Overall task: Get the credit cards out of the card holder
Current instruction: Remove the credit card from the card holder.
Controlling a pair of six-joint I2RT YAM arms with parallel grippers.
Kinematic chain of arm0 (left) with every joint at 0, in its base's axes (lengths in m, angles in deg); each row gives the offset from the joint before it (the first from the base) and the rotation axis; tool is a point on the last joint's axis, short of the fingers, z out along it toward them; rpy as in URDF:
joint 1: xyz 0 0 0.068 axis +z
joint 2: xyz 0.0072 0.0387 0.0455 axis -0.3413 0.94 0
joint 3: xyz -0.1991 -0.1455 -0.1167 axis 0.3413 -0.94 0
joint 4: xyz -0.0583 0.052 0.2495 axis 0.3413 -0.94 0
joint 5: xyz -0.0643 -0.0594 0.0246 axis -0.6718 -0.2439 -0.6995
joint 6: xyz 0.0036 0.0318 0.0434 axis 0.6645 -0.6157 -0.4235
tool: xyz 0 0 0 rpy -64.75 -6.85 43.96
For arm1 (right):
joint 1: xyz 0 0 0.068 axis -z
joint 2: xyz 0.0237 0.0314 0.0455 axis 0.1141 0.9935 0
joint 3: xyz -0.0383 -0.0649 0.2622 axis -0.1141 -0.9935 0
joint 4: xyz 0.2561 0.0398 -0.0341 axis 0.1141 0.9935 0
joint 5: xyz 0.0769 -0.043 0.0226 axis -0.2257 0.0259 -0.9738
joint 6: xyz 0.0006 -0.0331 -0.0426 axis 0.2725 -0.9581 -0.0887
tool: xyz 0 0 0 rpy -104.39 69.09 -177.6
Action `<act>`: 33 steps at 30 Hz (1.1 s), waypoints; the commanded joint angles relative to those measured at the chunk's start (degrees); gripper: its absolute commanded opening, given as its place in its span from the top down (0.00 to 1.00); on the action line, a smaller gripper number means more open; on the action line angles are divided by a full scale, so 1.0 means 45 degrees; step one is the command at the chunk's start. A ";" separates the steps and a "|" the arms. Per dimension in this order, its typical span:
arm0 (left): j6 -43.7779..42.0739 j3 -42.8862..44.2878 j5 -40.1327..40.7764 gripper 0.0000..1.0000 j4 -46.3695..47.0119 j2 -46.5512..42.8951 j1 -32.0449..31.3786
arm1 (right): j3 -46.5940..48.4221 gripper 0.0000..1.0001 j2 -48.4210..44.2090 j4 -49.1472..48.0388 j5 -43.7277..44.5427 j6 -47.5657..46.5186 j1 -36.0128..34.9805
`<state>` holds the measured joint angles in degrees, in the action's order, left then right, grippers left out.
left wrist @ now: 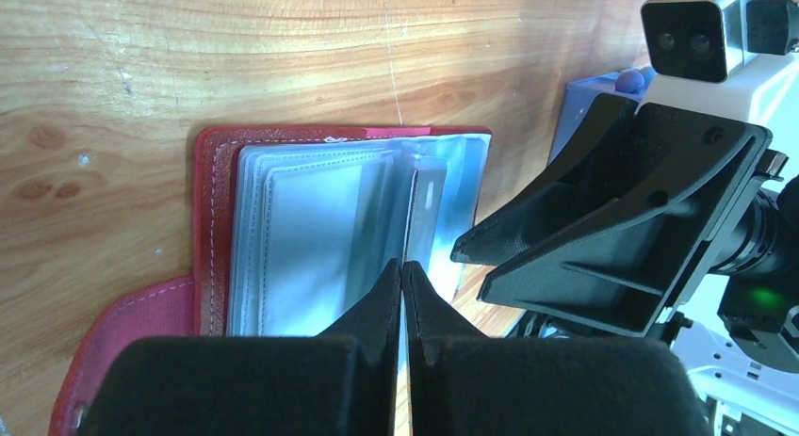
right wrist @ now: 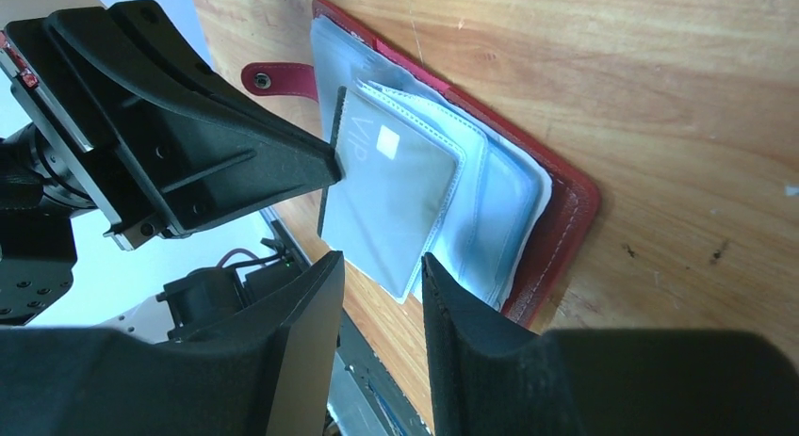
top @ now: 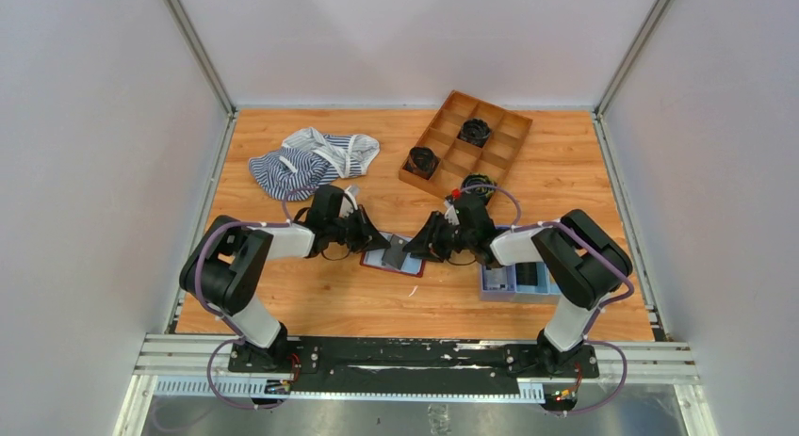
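- Right gripper (right wrist: 382, 262) is hovering spread, with the lower corner of the grey VIP credit card (right wrist: 396, 186) sitting between its jaws.
- Left gripper (left wrist: 402, 271) is pressing shut over the clear sleeves (left wrist: 311, 229); I cannot tell whether it is pinching one.
- Card holder (right wrist: 570, 219) is lying open mid-worktop (right wrist: 660, 78).
- The card is looking thin, stiff and slick, so its free edge is likely the best hold.

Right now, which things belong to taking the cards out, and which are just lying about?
Job: open maroon folding card holder; pale grey card marked VIP; left pincer; right pincer.
Lying about: striped cloth; wooden divided tray holding black coils; light-blue rectangular tray.
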<state>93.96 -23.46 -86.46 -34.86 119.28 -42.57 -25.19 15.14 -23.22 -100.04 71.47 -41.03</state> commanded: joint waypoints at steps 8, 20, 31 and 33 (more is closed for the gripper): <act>0.0058 -0.0256 0.0061 1.00 0.0142 0.0100 0.0074 | -0.0579 0.60 0.0884 -0.0084 0.0352 0.0408 -0.0228; -0.0039 -0.0302 -0.0166 1.00 0.0142 0.0236 0.0064 | -0.0665 0.73 0.1561 -0.1319 0.0306 0.0931 -0.0307; -0.0022 -0.0074 -0.0437 0.82 0.0142 0.0433 0.0081 | -0.0598 1.00 0.2000 -0.0845 0.0480 0.0823 -0.0270; 0.0015 -0.0083 -0.0363 0.83 0.0166 0.0381 0.0083 | -0.0633 1.00 0.2032 -0.0845 0.0498 0.0820 -0.0274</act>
<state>94.05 -23.88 -87.16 -34.53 120.59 -42.54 -26.90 21.85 -31.00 -100.19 76.21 -41.40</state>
